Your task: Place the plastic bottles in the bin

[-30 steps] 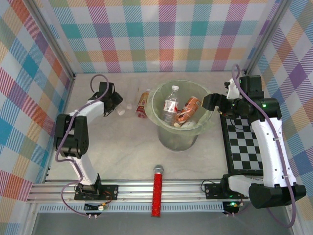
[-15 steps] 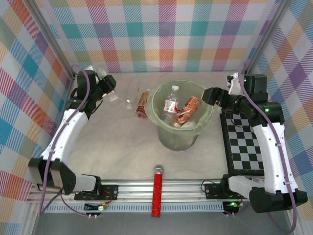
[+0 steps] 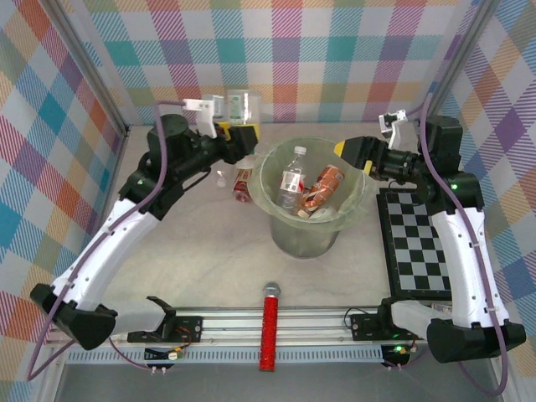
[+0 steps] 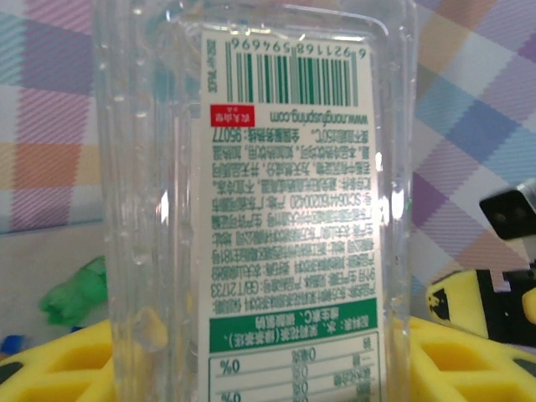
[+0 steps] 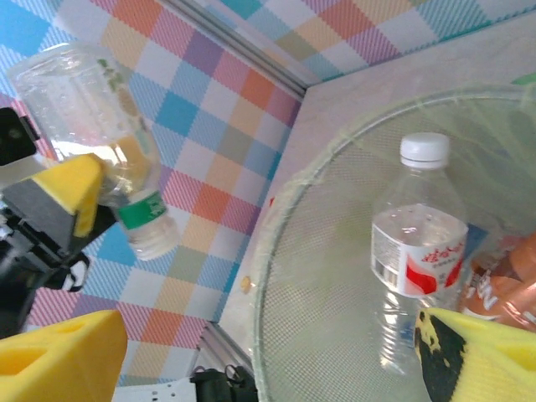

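Bin point(image 3: 266, 199): two bottles point(image 3: 292, 178) visible; left claw point(image 3: 236, 126): one bottle point(image 3: 239, 106)

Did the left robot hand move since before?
Yes. The left gripper swung back and right, closer to the bin, and holds a clear bottle.

Pastel plaid walls point(image 3: 285, 59) enclose a pale tabletop point(image 3: 209, 251) under even light.

Above the bin point(image 3: 301, 239) the mouth is open; the right claw point(image 3: 348, 152) crowds its right rim; a brown bottle point(image 3: 244, 177) lies just left of it.
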